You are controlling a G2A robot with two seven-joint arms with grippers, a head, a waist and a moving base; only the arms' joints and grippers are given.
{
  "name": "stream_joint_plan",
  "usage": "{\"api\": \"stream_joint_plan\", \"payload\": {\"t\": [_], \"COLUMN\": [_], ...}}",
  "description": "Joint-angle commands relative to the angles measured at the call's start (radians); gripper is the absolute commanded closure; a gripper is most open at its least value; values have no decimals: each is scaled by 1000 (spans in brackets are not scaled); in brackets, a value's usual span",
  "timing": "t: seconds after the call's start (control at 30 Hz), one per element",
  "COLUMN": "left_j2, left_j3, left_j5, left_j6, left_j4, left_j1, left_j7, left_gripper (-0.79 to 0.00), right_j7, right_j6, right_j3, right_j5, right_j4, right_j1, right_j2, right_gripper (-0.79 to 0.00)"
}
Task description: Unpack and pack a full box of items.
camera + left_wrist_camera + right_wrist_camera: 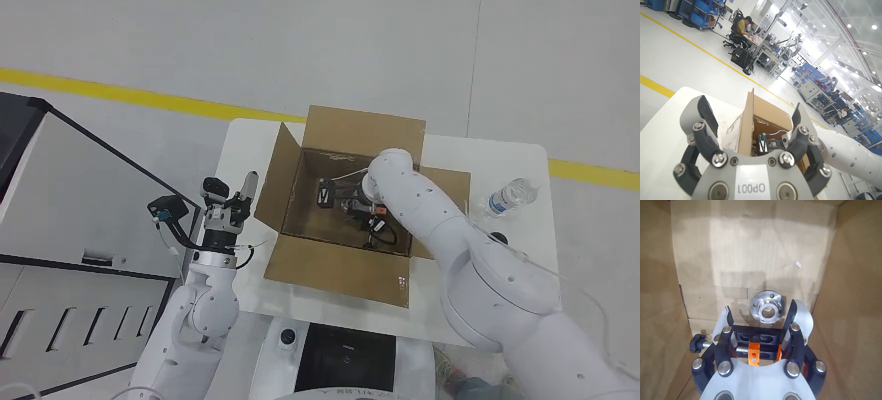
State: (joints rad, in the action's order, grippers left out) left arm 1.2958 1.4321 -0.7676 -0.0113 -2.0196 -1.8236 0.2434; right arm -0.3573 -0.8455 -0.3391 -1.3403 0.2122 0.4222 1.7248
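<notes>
Glaring ceiling lights [849,25] overhead, dimmer box [753,256] interior with soft shadows, wide-angle bending at edges

Pale, glossy floor [677,56] crossed by a yellow line [655,85]. Blue shelving racks [696,11] along the far side, cluttered workbenches [772,62] mid-hall. Bright ceiling lights [849,25] overhead, possibly skylights beyond.

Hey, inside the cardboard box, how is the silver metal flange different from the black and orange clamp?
The flange is a bare silver disc with a centre bore and bolt holes; the clamp is black with orange jaws and a screw knob. The clamp lies between the right gripper's open fingers; the flange lies between their tips, nearer the wall, ungripped. Both rest on the floor of the cardboard box.
</notes>
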Motion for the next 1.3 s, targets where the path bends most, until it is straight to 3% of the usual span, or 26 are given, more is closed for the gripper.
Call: {"api": "stream_joint_plan", "payload": {"t": [0.0,0.07,0.47,0.57,0.6,0.63,1.27], "left_j2": [0,0,0,0,0,0,0], "left_j3": [0,0,0,0,0,0,0], "left_j5": [0,0,0,0,0,0,0], "left_j6": [0,0,0,0,0,0,0], "left_j4": [0,0,0,0,0,0,0], "left_j1": [0,0,0,0,0,0,0], "left_j7": [0,0,0,0,0,0,0], "left_gripper": [-785,-785,-785,-785,-785,-785,-785], "right_j7": [-6,-11,-31,-34,-33,-33,-16], "right_j6": [1,1,4,6,7,8,9], "right_j3": [0,-1,-2,-3,-3,-3,-12], "right_j5": [0,0,-7,-9,-10,-11,-21], "right_j4": [1,1,-5,-8,-10,-11,-12], "right_j1": [2,5,10,10,10,10,-1], "right_j2": [2,5,18,20,21,21,21], "right_gripper": [-468,-388,-252,-126,-25,0,0]}}
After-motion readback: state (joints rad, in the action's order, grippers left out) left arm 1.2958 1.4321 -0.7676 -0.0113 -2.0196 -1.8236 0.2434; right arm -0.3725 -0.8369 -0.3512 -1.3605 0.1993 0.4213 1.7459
